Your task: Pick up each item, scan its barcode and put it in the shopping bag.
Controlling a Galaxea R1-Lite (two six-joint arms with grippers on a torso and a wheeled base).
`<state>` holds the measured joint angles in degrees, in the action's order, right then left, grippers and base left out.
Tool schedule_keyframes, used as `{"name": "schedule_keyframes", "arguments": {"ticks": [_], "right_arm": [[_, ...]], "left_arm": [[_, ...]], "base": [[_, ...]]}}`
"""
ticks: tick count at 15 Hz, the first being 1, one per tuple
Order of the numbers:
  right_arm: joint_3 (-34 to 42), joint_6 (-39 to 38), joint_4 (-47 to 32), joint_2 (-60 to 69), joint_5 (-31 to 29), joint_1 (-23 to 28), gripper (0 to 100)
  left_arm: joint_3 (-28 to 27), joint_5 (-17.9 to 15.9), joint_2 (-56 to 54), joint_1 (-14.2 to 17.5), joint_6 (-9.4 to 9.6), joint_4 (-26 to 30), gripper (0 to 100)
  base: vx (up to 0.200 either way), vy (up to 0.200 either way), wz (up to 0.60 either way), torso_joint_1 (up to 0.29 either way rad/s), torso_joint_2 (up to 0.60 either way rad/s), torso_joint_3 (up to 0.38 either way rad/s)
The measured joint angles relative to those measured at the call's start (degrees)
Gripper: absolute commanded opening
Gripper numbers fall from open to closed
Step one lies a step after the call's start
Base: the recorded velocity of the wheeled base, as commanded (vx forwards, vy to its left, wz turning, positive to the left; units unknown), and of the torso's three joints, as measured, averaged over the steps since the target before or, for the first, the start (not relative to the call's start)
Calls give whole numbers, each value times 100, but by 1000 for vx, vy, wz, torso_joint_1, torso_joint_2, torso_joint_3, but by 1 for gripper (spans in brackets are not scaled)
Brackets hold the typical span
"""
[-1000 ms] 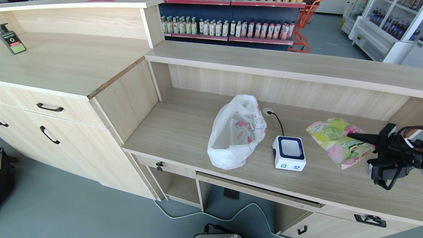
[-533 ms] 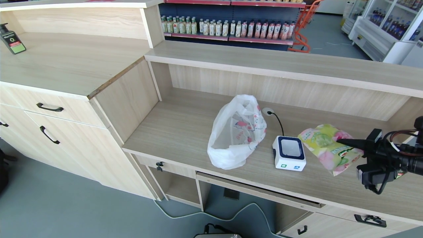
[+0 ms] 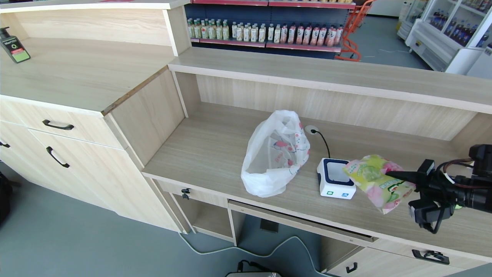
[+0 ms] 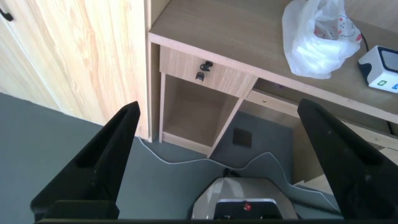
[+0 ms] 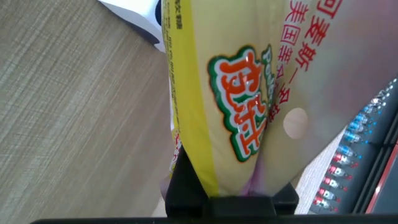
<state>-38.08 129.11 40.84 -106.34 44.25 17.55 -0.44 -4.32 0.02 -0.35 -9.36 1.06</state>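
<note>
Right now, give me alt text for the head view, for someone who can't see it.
The robot's right tool holds a yellow-and-pink snack bag partly over the right edge of a white barcode scanner on a light wooden checkout counter. An open white plastic shopping bag sits just left of the scanner, with shelves of bottles behind.

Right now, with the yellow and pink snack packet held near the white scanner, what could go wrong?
The right gripper pinches the yellow-green and pink plastic snack packet at one end, so its free end could knock the white box scanner with the dark window. I cannot see a barcode, so it may face away. The white printed plastic shopping bag sags, so the packet could catch its rim.
</note>
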Motion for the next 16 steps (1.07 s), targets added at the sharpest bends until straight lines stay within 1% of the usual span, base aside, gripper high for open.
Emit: {"name": "schedule_keyframes", "arguments": {"ticks": [6, 8, 13, 16], "right_arm": [[-417, -9, 11, -435, 9, -152, 0], [-642, -44, 43, -596, 30, -304, 0], [-891, -542, 840, -1073, 46, -747, 0], [-905, -677, 1133, -1282, 37, -863, 0]], "left_arm": [[0, 0, 0, 0, -2, 0, 100], [0, 2, 0, 0, 0, -2, 100], [0, 0, 0, 2, -2, 0, 100], [0, 0, 0, 0, 0, 0, 100]], "base": [[0, 0, 0, 0, 0, 0], [0, 0, 0, 0, 0, 0], [0, 0, 0, 0, 0, 0], [0, 0, 0, 0, 0, 0]]}}
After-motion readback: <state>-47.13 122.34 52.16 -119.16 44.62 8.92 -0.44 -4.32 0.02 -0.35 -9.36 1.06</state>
